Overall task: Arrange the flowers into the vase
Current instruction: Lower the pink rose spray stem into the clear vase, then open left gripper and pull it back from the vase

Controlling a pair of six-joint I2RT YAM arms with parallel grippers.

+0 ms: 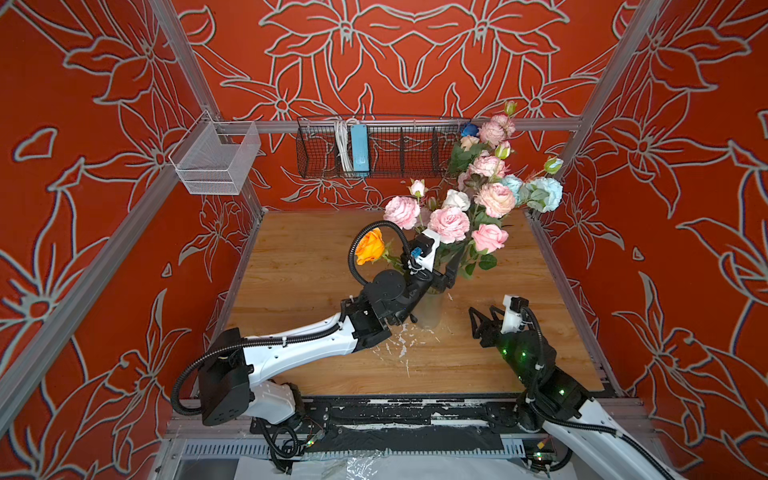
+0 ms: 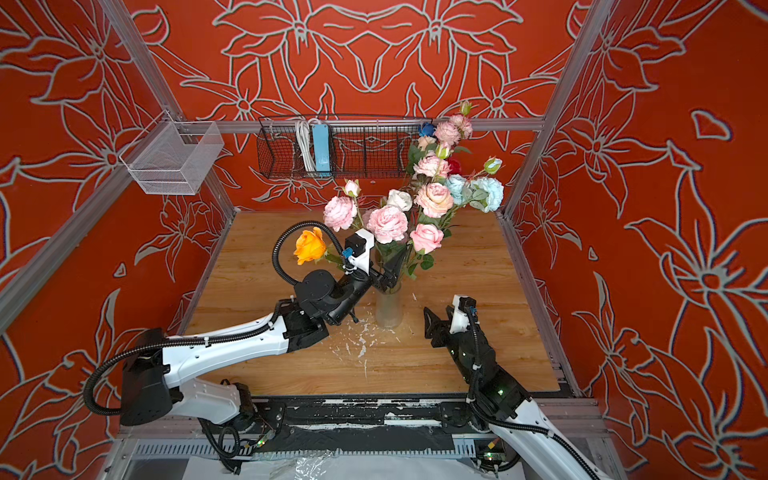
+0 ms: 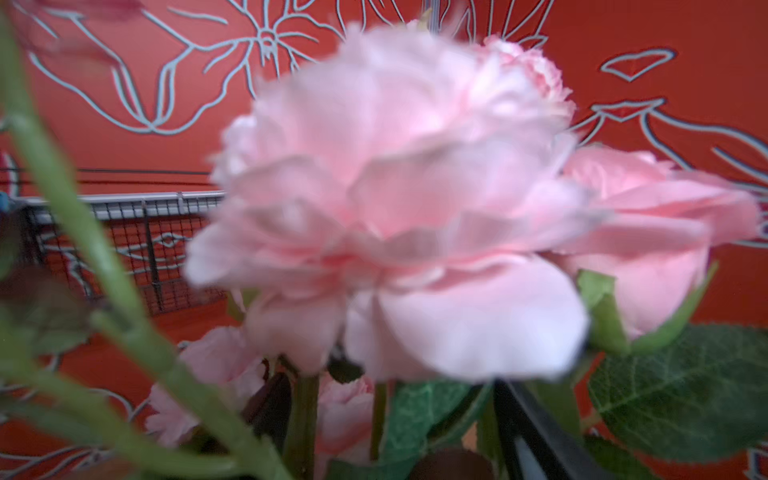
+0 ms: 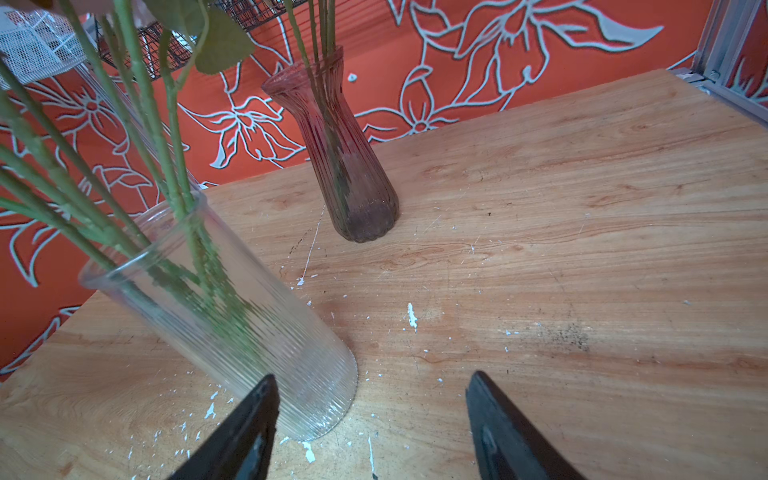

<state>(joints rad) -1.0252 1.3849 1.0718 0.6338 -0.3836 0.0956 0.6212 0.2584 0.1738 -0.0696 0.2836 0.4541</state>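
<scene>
1. Orange-red walls with pale flower outlines are enclosing a scratched wooden table (image 1: 316, 266); a black wire basket (image 1: 386, 149) is hanging on the back rail.
2. Pink, white and blue flowers (image 1: 449, 224) are standing in a clear ribbed vase (image 4: 232, 316) near the table's middle, an orange rose (image 1: 370, 245) leaning out leftward; more stems are standing in a reddish fluted vase (image 4: 345, 166) farther back.
3. Just above the clear vase's mouth, the left gripper (image 1: 451, 272) is reaching among the stems; its jaws are spread wide.
4. Low beside the clear vase, the right gripper (image 4: 372, 376) is hovering, jaws spread wide and holding nothing.
</scene>
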